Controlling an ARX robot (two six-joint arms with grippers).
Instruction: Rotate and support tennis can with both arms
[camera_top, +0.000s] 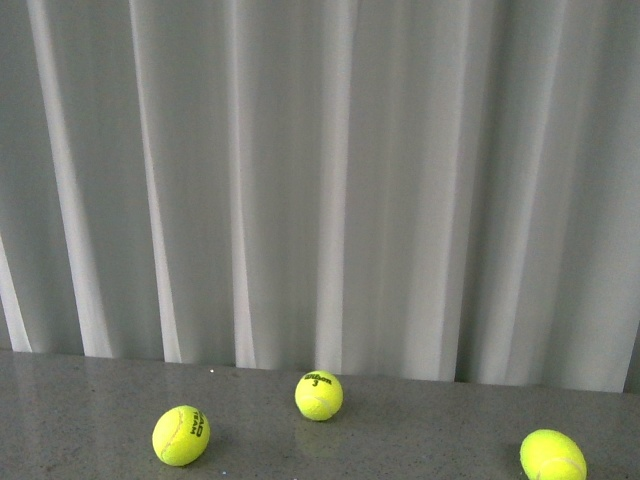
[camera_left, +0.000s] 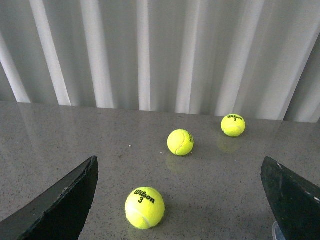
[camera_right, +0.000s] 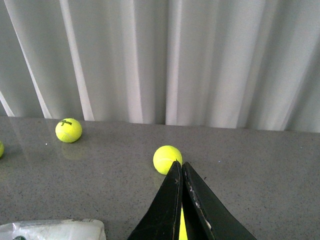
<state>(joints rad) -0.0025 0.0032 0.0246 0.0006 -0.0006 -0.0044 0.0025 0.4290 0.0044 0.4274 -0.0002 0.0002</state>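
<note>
The tennis can shows only in part: a pale clear plastic end (camera_right: 52, 229) lies at the edge of the right wrist view, to the side of my right gripper. A small clear curved rim (camera_left: 276, 233) peeks out by one finger in the left wrist view. My left gripper (camera_left: 179, 160) is open wide and empty above the grey table, with a Wilson 3 ball (camera_left: 144, 207) between its fingers (camera_left: 65, 205) on the table. My right gripper (camera_right: 179, 163) is shut, its tips in front of a yellow ball (camera_right: 166, 158). No arm shows in the front view.
Three yellow tennis balls lie on the grey table (camera_top: 90, 410) in the front view: one left (camera_top: 181, 435), one middle (camera_top: 319, 395), one right (camera_top: 552, 456). A white pleated curtain (camera_top: 320, 180) hangs right behind the table. Further balls (camera_left: 180, 142) (camera_left: 233, 125) (camera_right: 68, 130) lie ahead of the grippers.
</note>
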